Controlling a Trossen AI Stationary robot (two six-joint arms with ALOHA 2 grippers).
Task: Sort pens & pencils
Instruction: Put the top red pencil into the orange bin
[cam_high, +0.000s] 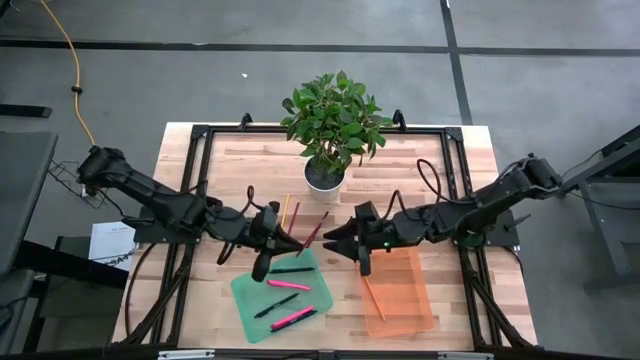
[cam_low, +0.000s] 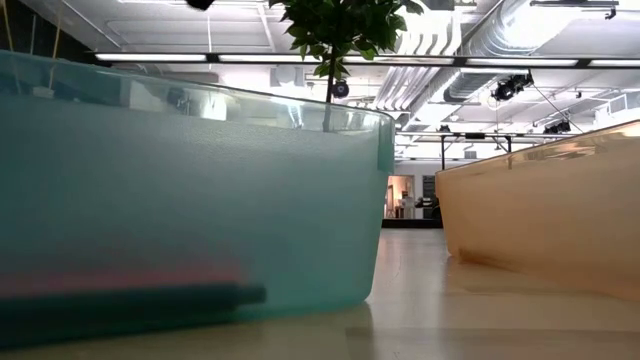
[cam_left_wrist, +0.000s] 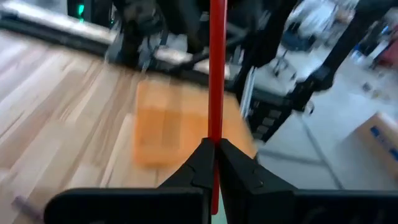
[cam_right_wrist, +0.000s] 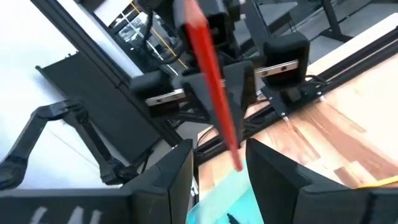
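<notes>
Handover in progress, by the look of it.

Green tray (cam_high: 280, 298): below left jaws, holding the pens (cam_high: 291, 318).

Orange tray (cam_high: 398, 290): below right jaws, presumably for pencils.

Left gripper (cam_left_wrist: 215, 148): clamped on red pencil (cam_left_wrist: 216, 68), offered across for transfer.

Right gripper (cam_right_wrist: 219, 163): parted, red pencil just ahead of fingertips, no contact yet.

Between the two arms you have almost no gap: the left gripper (cam_high: 283, 238), clamped on a thin red pencil (cam_left_wrist: 216, 81), and the right gripper (cam_high: 338, 241), fingers parted just short of that pencil, meet mid-table. Behind them the leafy green plant in its white pot (cam_high: 325, 172) blocks the back centre. The translucent green tray (cam_high: 243, 297) and translucent orange tray (cam_high: 415, 310) fill the front; bare wood lies open toward both side edges.
</notes>
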